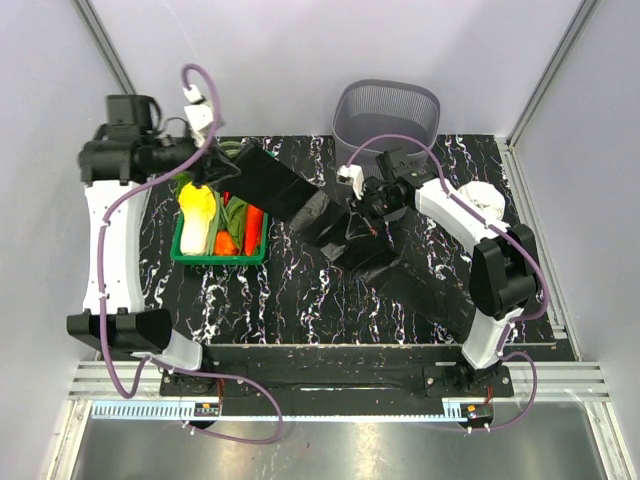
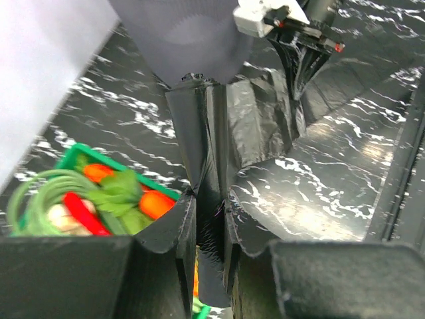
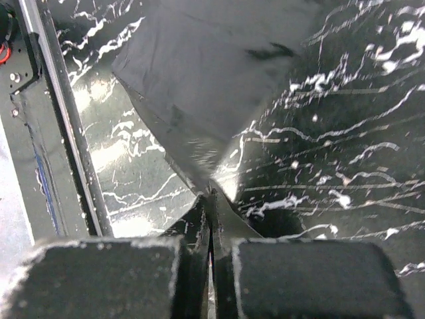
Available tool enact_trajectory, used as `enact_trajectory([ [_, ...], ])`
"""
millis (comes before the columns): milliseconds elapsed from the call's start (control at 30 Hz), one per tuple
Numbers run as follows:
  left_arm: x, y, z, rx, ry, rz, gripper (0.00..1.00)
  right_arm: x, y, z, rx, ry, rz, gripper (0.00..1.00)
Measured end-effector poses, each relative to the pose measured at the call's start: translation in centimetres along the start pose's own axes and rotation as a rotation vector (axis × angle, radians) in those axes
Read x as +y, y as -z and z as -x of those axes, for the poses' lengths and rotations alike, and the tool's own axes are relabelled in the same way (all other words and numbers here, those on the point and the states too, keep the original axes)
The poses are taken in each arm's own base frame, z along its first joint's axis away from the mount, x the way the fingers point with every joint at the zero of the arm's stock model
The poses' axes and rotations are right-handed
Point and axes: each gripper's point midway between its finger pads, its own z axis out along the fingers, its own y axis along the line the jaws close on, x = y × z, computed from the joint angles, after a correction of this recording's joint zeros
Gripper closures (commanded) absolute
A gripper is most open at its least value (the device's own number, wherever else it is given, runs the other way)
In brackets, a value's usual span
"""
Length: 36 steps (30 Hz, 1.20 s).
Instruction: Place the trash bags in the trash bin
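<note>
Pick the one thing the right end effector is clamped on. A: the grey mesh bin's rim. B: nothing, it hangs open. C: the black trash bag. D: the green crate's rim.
C: the right end effector has its tips closed together on a fold of the trash bag.

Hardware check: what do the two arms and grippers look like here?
Left arm and right arm match: white links, black joint housings, a lilac cable looping along each, a white connector block near each wrist. Left gripper and right gripper have matte black, blocky fingers.
</note>
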Motion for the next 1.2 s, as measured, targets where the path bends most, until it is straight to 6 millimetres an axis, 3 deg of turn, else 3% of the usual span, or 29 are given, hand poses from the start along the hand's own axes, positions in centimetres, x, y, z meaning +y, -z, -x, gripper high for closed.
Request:
enact_trajectory([
  [133, -2.0, -4.4, -3.7, 0.101, 0.091, -0.092, 1.0, 0.5, 0.3, -2.6, 0.063, -0.043, -0.026, 1.0],
  [367, -3.3, -11.1, -8.9, 0.257, 0.18, -0.126, 1.0, 1.7, 1.9, -6.9, 0.162, -0.076, -0.095, 1.0],
  [700, -5.6, -21.2, -18.4, 0.514, 0.342, -0.17, 1.0, 1.5, 4.0, -9.2, 0.22, -0.049, -0.222, 1.0],
  [867, -6.4, -22.8, -23.5, 0.65, 0.405, -0.133, 1.0, 0.7, 4.3, -12.1, 0.289, -0.077, -0.257, 1.0],
  [967, -6.7, -22.6, -25.1, 0.702, 0.422, -0.106, 1.0, 0.4, 4.6, -13.4, 0.322, -0.087, -0.277, 1.0],
  [1200, -8.0, -22.3, -28.1, 0.749, 0.45, -0.097, 0.97, 0.1, 4.6, -13.6, 0.331, -0.08, -0.285, 1.0],
])
